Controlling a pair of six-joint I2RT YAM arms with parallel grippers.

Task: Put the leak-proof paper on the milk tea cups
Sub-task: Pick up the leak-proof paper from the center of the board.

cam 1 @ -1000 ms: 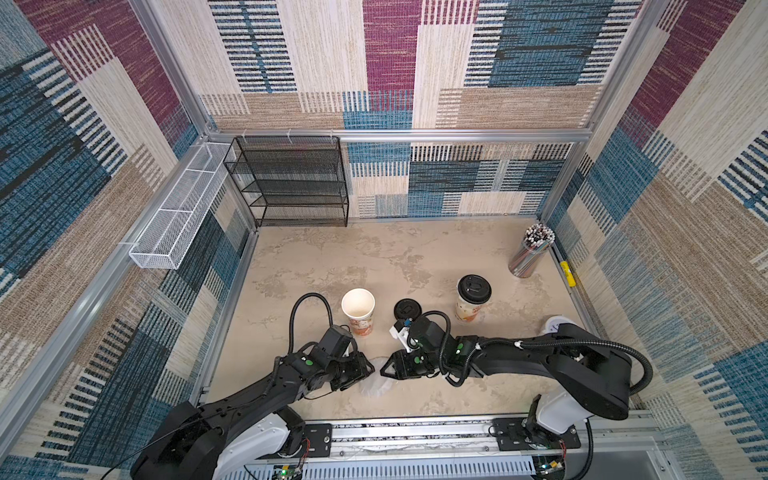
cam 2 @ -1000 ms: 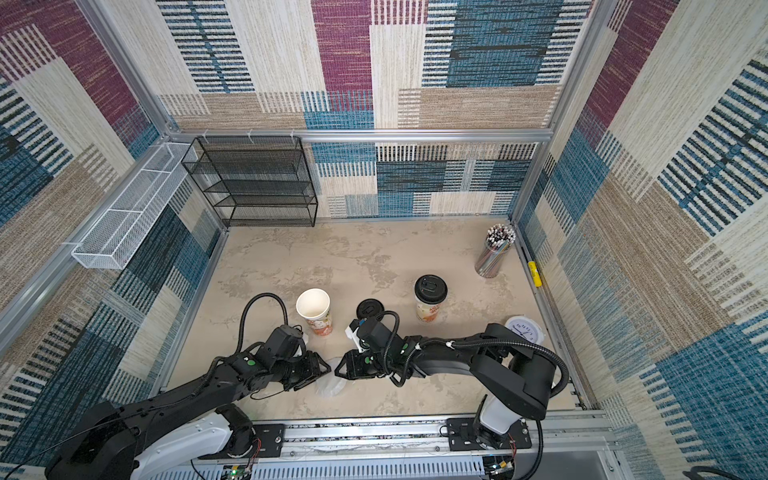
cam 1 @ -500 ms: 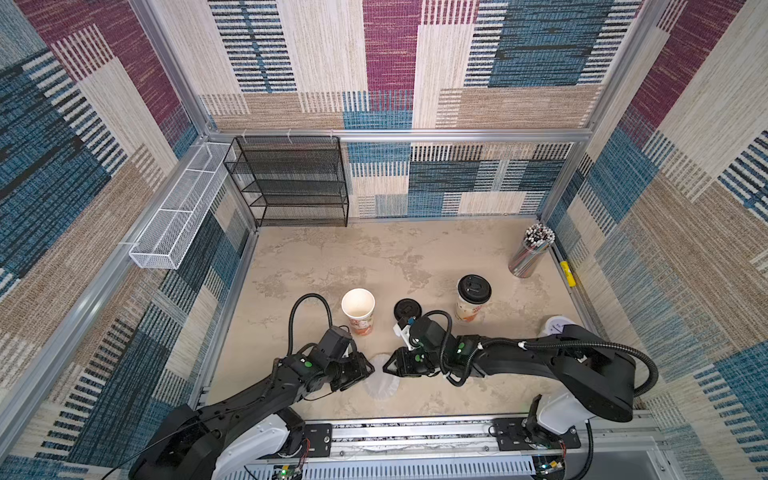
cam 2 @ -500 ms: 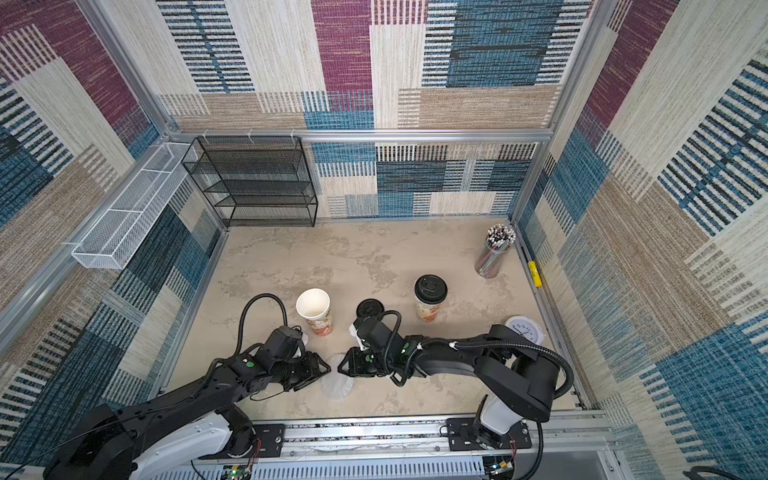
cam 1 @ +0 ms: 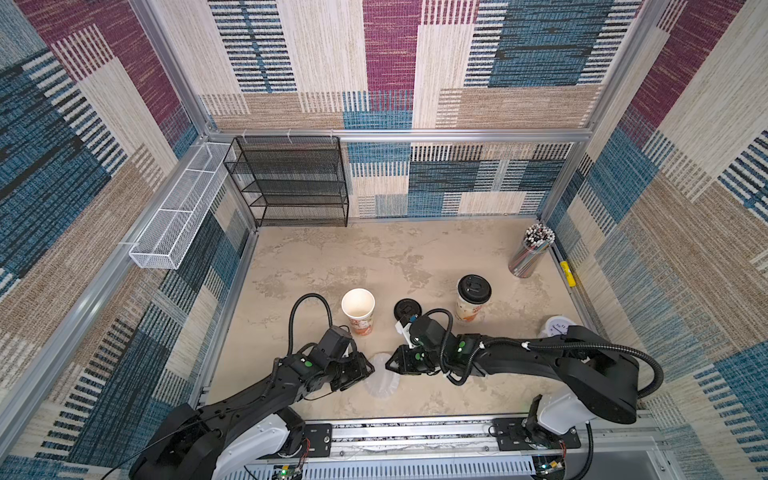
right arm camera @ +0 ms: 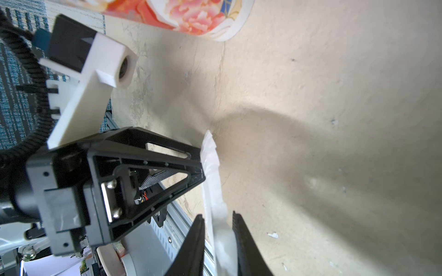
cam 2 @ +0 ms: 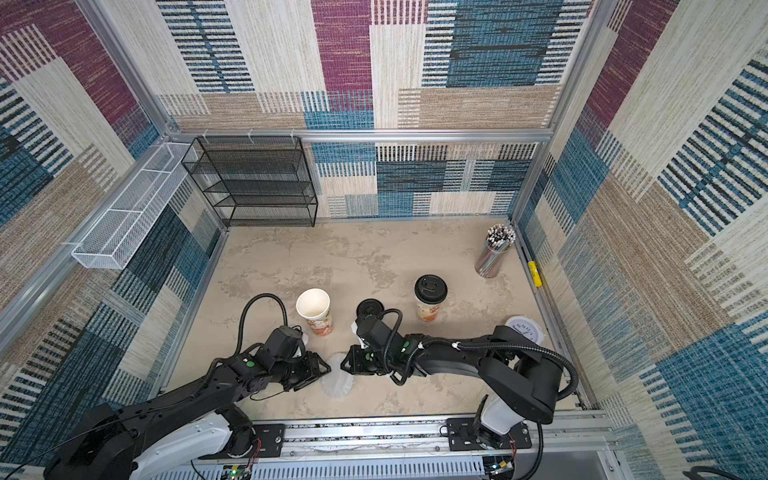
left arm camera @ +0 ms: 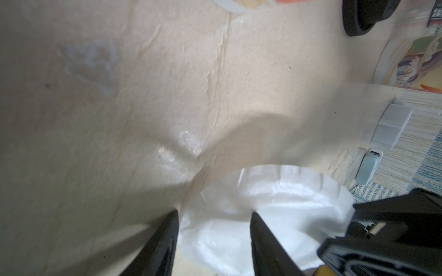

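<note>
One leak-proof paper (cam 1: pixel 380 378) (cam 2: pixel 337 380), a crumpled translucent white disc, sits low over the table between my two grippers. The left gripper (cam 1: pixel 368 370) (left arm camera: pixel 215 229) is open, its fingers wide apart with the paper (left arm camera: pixel 275 196) spread past both of them. The right gripper (cam 1: pixel 390 365) (right arm camera: pixel 218 229) straddles the paper's edge (right arm camera: pixel 211 162). Its jaws stand narrow, with a thin gap on one side. Behind them stands an open milk tea cup (cam 1: pixel 358 305) (cam 2: pixel 313 307). A second cup (cam 1: pixel 473 297) (cam 2: pixel 430 297) wears a black lid.
A loose black lid (cam 1: pixel 407 309) lies between the cups. A tumbler of straws (cam 1: pixel 530 253) stands at the back right and a white round object (cam 1: pixel 559 326) by the right wall. A black mesh shelf (cam 1: pixel 291 183) and a white wire basket (cam 1: pixel 178 216) are at the back left.
The right gripper's jaws have narrowed around the paper's edge and it has edged away from the left gripper. The left arm has stayed put.
</note>
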